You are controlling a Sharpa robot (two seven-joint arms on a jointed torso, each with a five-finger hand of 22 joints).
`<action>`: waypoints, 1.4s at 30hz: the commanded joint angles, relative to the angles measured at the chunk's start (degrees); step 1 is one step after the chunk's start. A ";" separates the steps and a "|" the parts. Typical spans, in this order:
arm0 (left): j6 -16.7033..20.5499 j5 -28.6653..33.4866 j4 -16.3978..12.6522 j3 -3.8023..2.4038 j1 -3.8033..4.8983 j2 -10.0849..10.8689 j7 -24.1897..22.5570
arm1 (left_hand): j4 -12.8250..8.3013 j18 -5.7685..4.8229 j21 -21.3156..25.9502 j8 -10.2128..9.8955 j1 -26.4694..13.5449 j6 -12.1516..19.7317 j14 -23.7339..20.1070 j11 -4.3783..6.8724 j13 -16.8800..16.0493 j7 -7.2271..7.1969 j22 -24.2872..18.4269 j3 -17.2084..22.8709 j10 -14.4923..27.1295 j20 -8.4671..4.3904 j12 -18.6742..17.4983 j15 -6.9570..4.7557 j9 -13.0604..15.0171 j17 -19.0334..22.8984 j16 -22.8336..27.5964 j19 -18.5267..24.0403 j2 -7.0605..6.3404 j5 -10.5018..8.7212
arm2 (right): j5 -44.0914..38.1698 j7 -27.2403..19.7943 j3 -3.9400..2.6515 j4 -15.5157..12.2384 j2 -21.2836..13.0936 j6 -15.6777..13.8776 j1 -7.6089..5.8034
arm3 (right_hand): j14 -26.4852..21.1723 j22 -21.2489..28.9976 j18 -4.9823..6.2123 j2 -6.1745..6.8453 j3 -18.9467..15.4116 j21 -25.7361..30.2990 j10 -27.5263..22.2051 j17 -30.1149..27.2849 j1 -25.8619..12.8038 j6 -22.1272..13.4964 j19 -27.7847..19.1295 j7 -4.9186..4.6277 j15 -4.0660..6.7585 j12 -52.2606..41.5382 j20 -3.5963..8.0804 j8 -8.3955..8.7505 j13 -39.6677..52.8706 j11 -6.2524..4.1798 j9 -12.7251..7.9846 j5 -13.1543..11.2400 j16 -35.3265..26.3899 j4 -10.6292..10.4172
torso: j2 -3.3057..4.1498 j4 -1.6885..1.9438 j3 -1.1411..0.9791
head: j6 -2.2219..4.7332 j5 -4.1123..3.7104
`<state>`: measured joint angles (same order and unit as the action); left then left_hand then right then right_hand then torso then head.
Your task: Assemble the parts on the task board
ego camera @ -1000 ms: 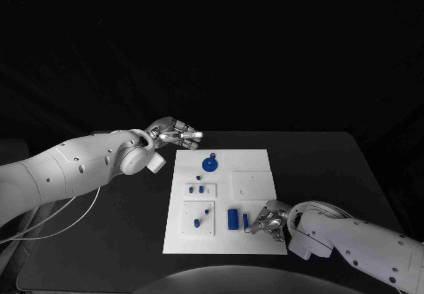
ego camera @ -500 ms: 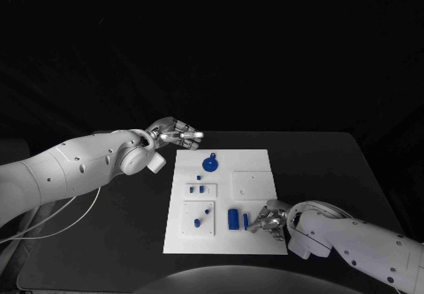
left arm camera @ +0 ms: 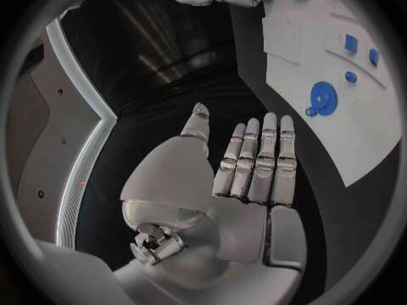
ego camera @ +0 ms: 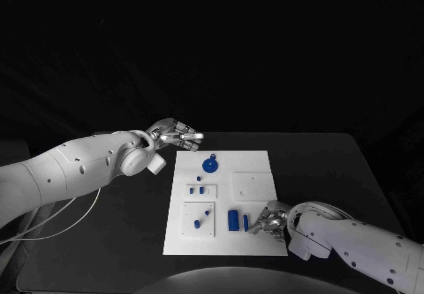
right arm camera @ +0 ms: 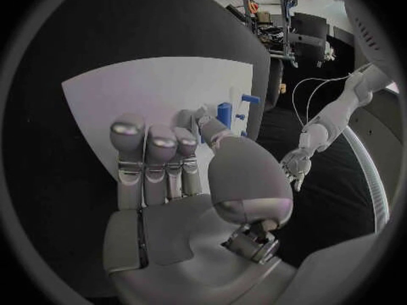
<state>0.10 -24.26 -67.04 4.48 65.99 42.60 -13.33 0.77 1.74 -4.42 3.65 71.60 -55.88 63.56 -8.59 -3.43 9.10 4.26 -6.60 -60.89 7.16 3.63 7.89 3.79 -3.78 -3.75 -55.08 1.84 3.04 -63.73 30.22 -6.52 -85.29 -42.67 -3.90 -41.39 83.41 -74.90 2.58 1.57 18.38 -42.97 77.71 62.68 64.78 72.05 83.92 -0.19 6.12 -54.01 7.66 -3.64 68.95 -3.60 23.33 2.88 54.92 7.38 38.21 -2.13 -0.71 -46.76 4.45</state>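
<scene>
Task board sits mid-table on the black table, long side running away from the robot. Parts on it: round blue disc with a small tab near the far end, a tiny blue piece just below it, two small blue blocks on a raised oblong plate, small pegs on the near-left plate, and a bigger blue block with a thin blue bar just beside it near the near-right edge. Far-right raised plate carries no blue. Left hand hovers off the board's far-left corner, over bare table; in the left wrist view its fingers lie straight and side by side, thumb out, nothing held. Right hand is at the near-right edge, right next to the thin bar; fingertips look like they touch it, but can't tell whether it's actually pinched — the right wrist view has fingers curled over the board with the blue block just past the thumb.
</scene>
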 commanded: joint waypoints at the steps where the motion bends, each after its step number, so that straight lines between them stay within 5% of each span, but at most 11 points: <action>1: -0.50 0.07 0.03 -0.01 0.00 -0.04 -1.06 | -0.20 0.06 0.15 0.07 0.08 0.06 -0.19 -0.06 0.01 0.09 -0.01 -0.13 -0.13 -0.07 -0.15 0.14 0.00 -0.02 0.18 -0.33 0.46 -0.32 | 2.12 -0.95 0.02 -0.05 -0.54 0.87 0.04 | 0.03 -5.17 -0.03 1.30 -1.67 0.57 -0.31 -0.35 -2.06 -1.17 1.91 -0.59 0.16 0.37 -0.04 0.06 -0.17 0.26 -0.35 0.32 -0.42 -1.46 | -0.05 -0.07 -0.06 | 0.60 -0.17; 4: -0.37 0.54 0.65 0.00 0.00 -0.33 -1.06 | -0.25 0.06 0.15 0.07 0.17 0.02 -0.17 -0.05 0.01 0.08 -0.01 -0.10 -0.15 -0.07 -0.15 0.13 0.00 -0.02 0.18 -0.33 0.47 -0.32 | 4.21 -3.85 0.01 -0.57 -1.32 0.77 -0.60 | -0.09 -4.90 0.21 2.99 -3.46 1.72 -0.72 -0.95 -1.66 -5.09 1.68 -2.25 -0.43 0.80 -0.51 0.03 -0.52 1.19 -2.48 0.65 -1.08 -2.78 | -0.13 0.03 -0.04 | 1.16 -0.22; 7: -0.21 1.31 1.26 0.00 0.01 -0.56 -1.05 | -0.25 0.06 0.15 0.07 0.17 0.02 -0.17 -0.05 0.01 0.08 -0.01 -0.10 -0.15 -0.07 -0.15 0.13 0.00 -0.02 0.18 -0.33 0.47 -0.32 | 5.39 -6.59 -0.06 -1.19 -2.05 0.22 -1.87 | -0.21 -4.71 1.09 4.10 -10.20 2.92 -1.25 -1.64 0.02 -9.33 1.55 -4.12 -1.22 0.79 -1.45 -0.06 -1.16 2.33 -9.03 3.05 -1.64 -5.81 | -0.20 -0.25 -0.09 | 2.04 -0.34; 15: 1.44 4.22 2.38 -0.02 0.04 -1.40 -1.74 | -0.47 0.05 0.13 0.08 0.44 -0.07 0.02 -0.02 0.01 0.05 -0.01 -0.03 -0.29 -0.09 -0.14 0.07 -0.01 -0.04 0.16 -0.35 0.47 -0.31 | 9.42 -13.83 -2.22 0.06 -3.07 -2.62 -5.19 | -0.51 -4.09 1.81 4.71 -19.88 6.80 -2.49 -3.12 2.40 -12.45 1.47 -5.16 -1.73 1.81 -2.08 -0.02 -3.61 3.02 -15.71 3.67 -3.46 -11.00 | -0.57 -0.46 -0.06 | 5.52 -1.28; 24: 6.24 10.30 5.26 -0.04 0.55 -3.21 -3.51 | -1.06 0.07 0.14 0.02 0.88 0.17 -0.34 -0.06 0.02 -0.03 -0.02 0.10 -0.17 -0.03 -0.16 0.18 -0.05 0.01 0.23 -0.27 0.73 -0.29 | 23.83 -30.35 -4.91 14.66 1.35 -8.65 -10.00 | -3.44 5.73 2.14 -2.49 -22.18 31.35 -7.82 -11.97 4.73 -10.94 -1.96 -5.25 -2.32 15.05 -2.74 0.01 -16.08 3.33 -16.56 8.43 -15.70 -4.18 | -2.08 -0.72 0.23 | 11.61 -2.78; 26: 7.38 11.74 6.17 -0.06 0.74 -3.59 -4.10 | -1.20 0.14 0.12 0.01 0.94 0.44 -0.57 -0.13 0.01 -0.03 -0.01 0.10 0.11 0.01 -0.15 0.25 -0.06 0.01 0.22 -0.30 0.75 -0.29 | 27.12 -32.44 -5.44 17.74 2.40 -9.58 -10.76 | -4.38 10.10 1.94 -2.86 -21.73 34.96 -8.40 -15.22 6.08 -11.16 -3.33 -5.38 -2.72 18.83 -3.08 0.14 -21.34 3.55 -17.00 9.30 -20.34 -1.67 | -2.21 -0.83 0.27 | 13.80 -2.83; 29: 9.25 14.21 8.25 -0.12 0.91 -4.56 -5.16 | -1.41 0.31 0.06 -0.02 0.95 1.72 -1.19 -0.15 0.03 -0.45 0.01 0.15 1.96 0.09 -0.17 0.15 -0.09 0.07 0.28 -0.41 0.75 -0.29 | 31.03 -35.49 -6.40 21.75 3.82 -10.93 -11.66 | -5.80 17.90 1.65 -3.59 -20.99 39.53 -8.30 -20.79 7.58 -11.24 -5.32 -5.91 -3.82 26.23 -4.25 0.10 -31.81 4.13 -17.66 9.64 -28.48 1.80 | -2.14 -0.82 0.08 | 15.17 -2.92; 34: 11.72 17.26 11.85 -0.21 1.03 -6.05 -7.05 | -1.47 0.83 0.12 -0.06 0.62 3.08 -5.12 0.05 0.08 -1.26 -0.02 0.25 4.75 0.65 -0.17 0.29 -0.14 0.22 0.33 -0.26 0.88 -0.28 | 37.20 -40.87 -8.60 27.35 6.28 -10.98 -12.28 | -17.59 37.13 1.47 -4.93 -19.79 39.50 -12.80 -37.43 7.42 -13.66 -25.51 -7.40 -10.53 46.97 -11.41 -0.33 -57.33 9.53 -19.33 9.66 -46.08 4.46 | -2.31 -0.93 -0.34 | 17.72 -2.73; 37: 12.87 18.72 13.05 -0.27 1.07 -6.59 -8.12 | -1.52 1.16 0.49 -0.60 0.49 12.04 -7.36 0.73 0.10 -2.31 -0.21 0.34 6.69 1.35 -0.19 -0.01 -0.75 0.23 0.35 0.62 0.83 -0.32 | 39.42 -43.29 -9.78 29.85 7.40 -10.10 -12.41 | -24.18 51.41 2.40 -5.14 -20.36 39.02 -19.52 -50.71 6.87 -24.43 -31.62 -7.23 -13.28 50.18 -15.65 0.47 -65.56 11.14 -20.16 10.00 -51.04 5.19 | -2.38 -0.85 -0.49 | 18.84 -2.61; 41: 13.83 20.21 14.03 -0.31 1.09 -7.26 -9.11 | -1.75 3.10 0.41 -0.57 0.38 11.56 -9.31 1.41 0.25 -2.55 -0.22 0.64 10.34 3.11 -0.35 -0.31 -0.73 0.27 0.32 1.76 0.89 -0.32 | 40.75 -45.22 -10.68 32.10 8.34 -9.30 -12.48 | -26.61 70.32 10.37 -5.87 -21.85 38.37 -22.24 -59.25 7.17 -25.67 -32.65 -6.79 -13.72 50.57 -22.71 0.59 -65.76 11.19 -20.24 10.24 -51.13 4.34 | -2.66 -0.59 -0.72 | 19.26 -2.37; 42: 13.93 20.41 14.17 -0.32 1.09 -7.39 -9.26 | -1.79 3.26 0.43 -0.50 0.42 11.28 -9.77 1.46 0.26 -2.59 -0.23 0.67 10.58 3.24 -0.39 -0.31 -0.70 0.32 0.38 1.83 0.92 -0.33 | 40.93 -45.53 -10.83 32.39 8.45 -9.16 -12.49 | -26.33 70.71 10.32 -5.74 -21.95 38.44 -21.98 -59.22 7.06 -25.70 -33.02 -7.06 -13.99 50.55 -22.77 0.53 -65.64 11.32 -20.22 10.07 -51.34 4.29 | -2.69 -0.50 -0.80 | 19.27 -2.35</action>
<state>11.65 -7.06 -53.02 4.23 66.99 35.46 -19.53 -0.77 4.93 -4.10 3.26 72.13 -44.38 54.00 -7.18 -3.25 6.46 4.10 -6.01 -50.66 10.42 3.63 7.60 3.09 -3.53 -3.76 -53.13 2.37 3.04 -26.79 -10.58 -17.28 -53.24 -34.40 -13.55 -53.84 57.18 -5.20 12.39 -3.87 -3.22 -4.34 55.88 3.58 71.85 46.56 50.97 -7.24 -7.75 -3.72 -14.66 -3.10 3.24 7.57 3.13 12.87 3.94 11.54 35.73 -2.87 -1.24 -27.72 1.96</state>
